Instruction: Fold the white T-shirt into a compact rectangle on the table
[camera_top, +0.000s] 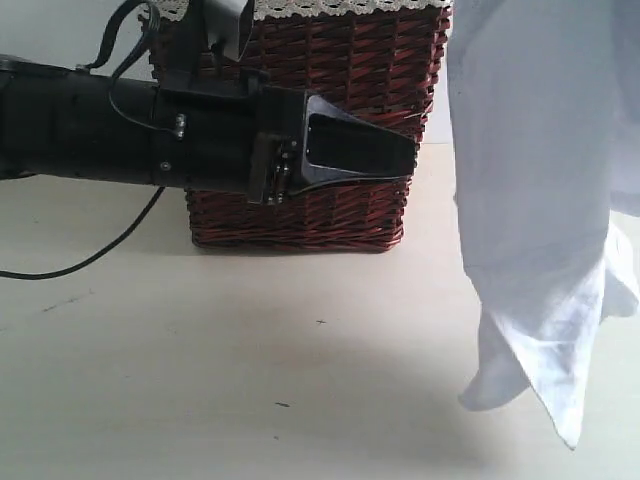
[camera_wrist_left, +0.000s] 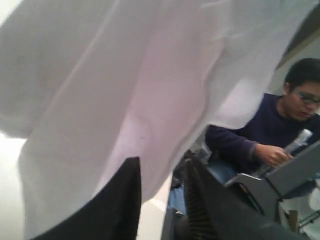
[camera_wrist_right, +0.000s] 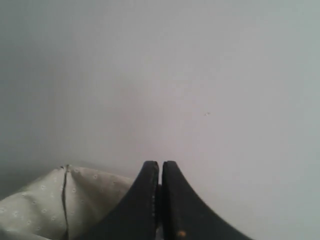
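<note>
Surface: cream table (camera_top: 200, 350), with a wicker basket (camera_top: 340, 215) set at the back.
Shirt: white T-shirt (camera_top: 530, 200) is hung in the air at the right, bunched, not laid flat.
Left gripper (camera_wrist_left: 162, 162): fingers are held apart just beside the cloth; nothing is pinched.
Right gripper (camera_wrist_right: 160, 164): fingers are pressed together; what is pinched cannot be told.
Progress: no fold is seen; spreading and every fold are judged outstanding.
</note>
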